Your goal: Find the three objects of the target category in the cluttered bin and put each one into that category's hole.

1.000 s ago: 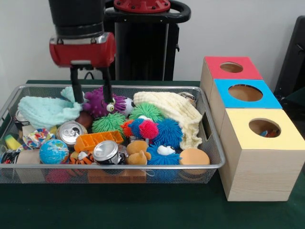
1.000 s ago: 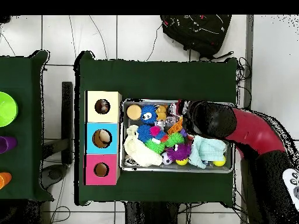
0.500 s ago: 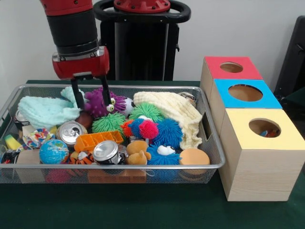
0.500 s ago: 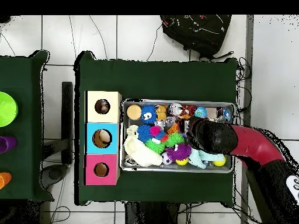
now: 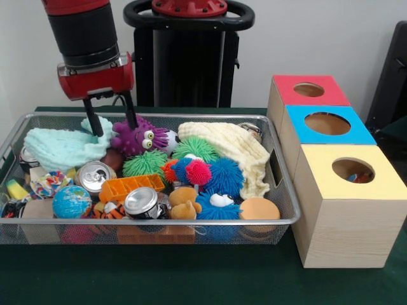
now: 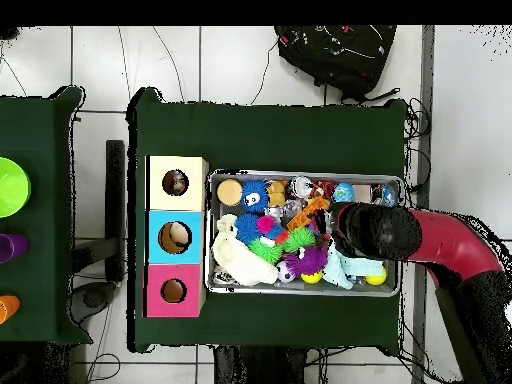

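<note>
Gripper [image 5: 111,122] lowered and shifted left since earlier | fingers apart, empty | above purple spiky toy [image 5: 141,136] | wire bin [image 5: 280,190] full.

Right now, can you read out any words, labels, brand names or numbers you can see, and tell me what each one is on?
None can be read.
Drink cans: only the tops show, and any print is too small to make out.
Globe ball: map patches, no legible lettering.
Three boxes: plain coloured tops, no writing.
</note>
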